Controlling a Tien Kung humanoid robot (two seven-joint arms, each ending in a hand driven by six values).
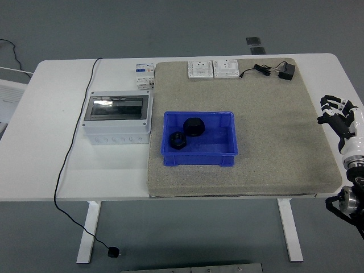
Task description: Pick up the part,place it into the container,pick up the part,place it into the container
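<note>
Head view shows two black parts lying inside the blue container (200,139), a shallow rectangular plastic bin with a ribbed rim. One part (194,126) is a chunky, rounded cap shape toward the bin's far wall; the other part (178,140) is a ring-like nut with a hollow middle, near the bin's left wall. The two sit just beside each other, and I cannot tell whether they touch.

The bin rests on a coarse, speckled beige mat (273,131) with rounded corners that covers the right half of the white counter (51,142). Along the mat's far edge lie two flat white square switch plates (212,69), side by side, and near the far right corner a small black adapter (286,71) with a thin cable. Left of the mat stands a grey plastic enclosure box (116,118) with a dark transparent lid, and beyond it a small white breaker module (144,75). A thin black cord (73,148) runs over the counter's left part and down off the near edge.

At the counter's right edge, well apart from the bin, the right hand (336,113) is raised with its black-and-white fingers loosely spread, holding nothing.
</note>
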